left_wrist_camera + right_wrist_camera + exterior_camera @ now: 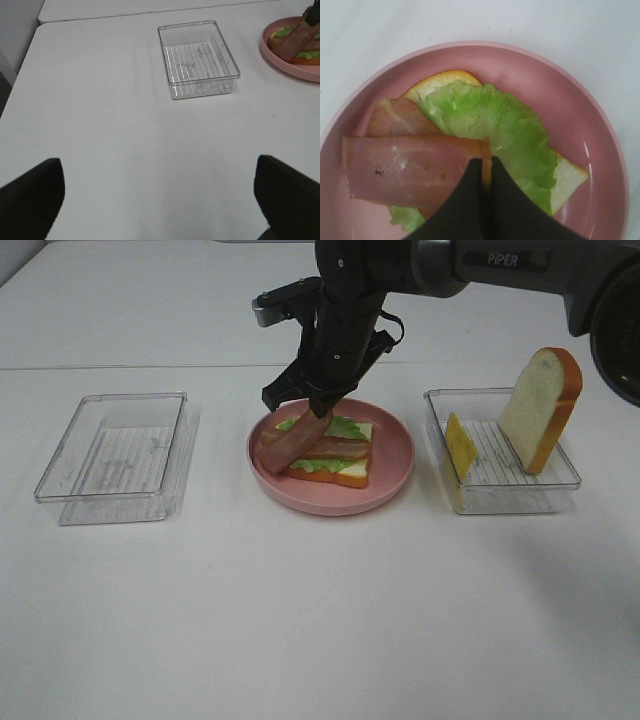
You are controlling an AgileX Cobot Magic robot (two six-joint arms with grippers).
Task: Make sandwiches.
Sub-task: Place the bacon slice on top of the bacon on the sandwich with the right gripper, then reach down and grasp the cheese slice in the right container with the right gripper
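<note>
**Bacon might land crooked**

Sandwich [335, 465] sits half-built on the plate [395, 445]. Right tool [322, 412] is clamped on one end of a bacon strip [290, 448] that hangs tilted, so on release it could slide off the lettuce [346, 427] (left tool [159, 200] gapes wide, empty).

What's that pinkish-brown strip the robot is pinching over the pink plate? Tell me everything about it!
It is a toy bacon strip, long, flat, pinkish-brown with a darker edge, like soft plastic. The right gripper is shut on one end, so it hangs tilted, the other end low over the left side of the pink plate. It crosses above the lettuce and a second bacon strip. Whether its low end touches anything is unclear.
</note>
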